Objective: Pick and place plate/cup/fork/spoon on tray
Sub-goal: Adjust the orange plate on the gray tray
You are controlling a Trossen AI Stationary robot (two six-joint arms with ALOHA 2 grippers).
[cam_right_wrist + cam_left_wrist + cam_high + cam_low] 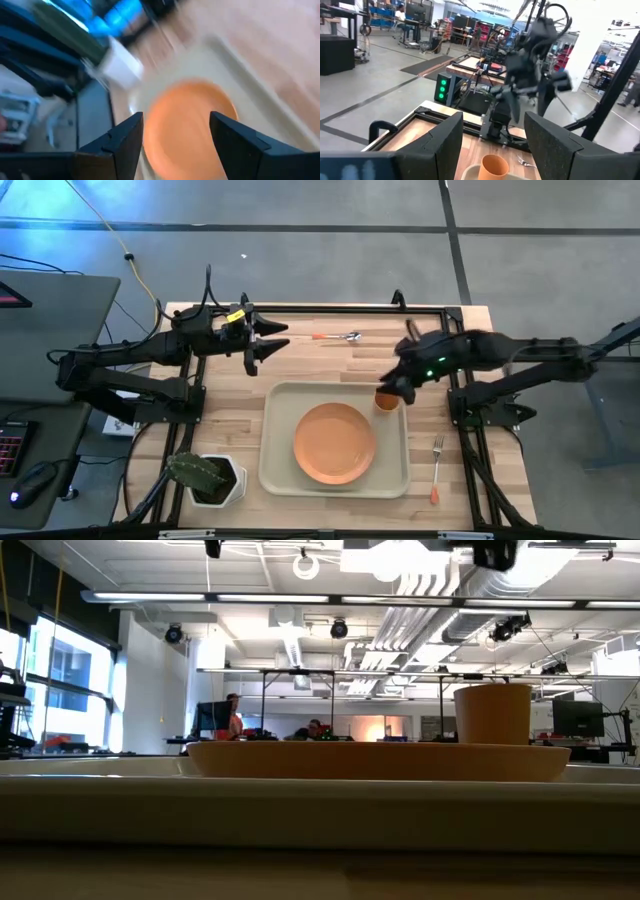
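Observation:
The beige tray [280,470] lies on the wooden table near its front. On the tray rest the orange plate [334,443] and, in its far right corner, the upright cup [388,403]. The spoon [340,337] lies on the table beyond the tray. The fork [437,468] lies on the table to the tray's right. My right gripper [398,386] hangs open above the cup, clear of it; its wrist view looks down on the plate [187,130]. My left gripper [272,340] waits open at the far left, level, and its wrist view shows the cup [494,167].
A green plant in a white square pot [212,478] stands at the near left corner. Black frame rails [190,420] run along the table's edges. Bare wood [330,365] lies between the tray and the spoon.

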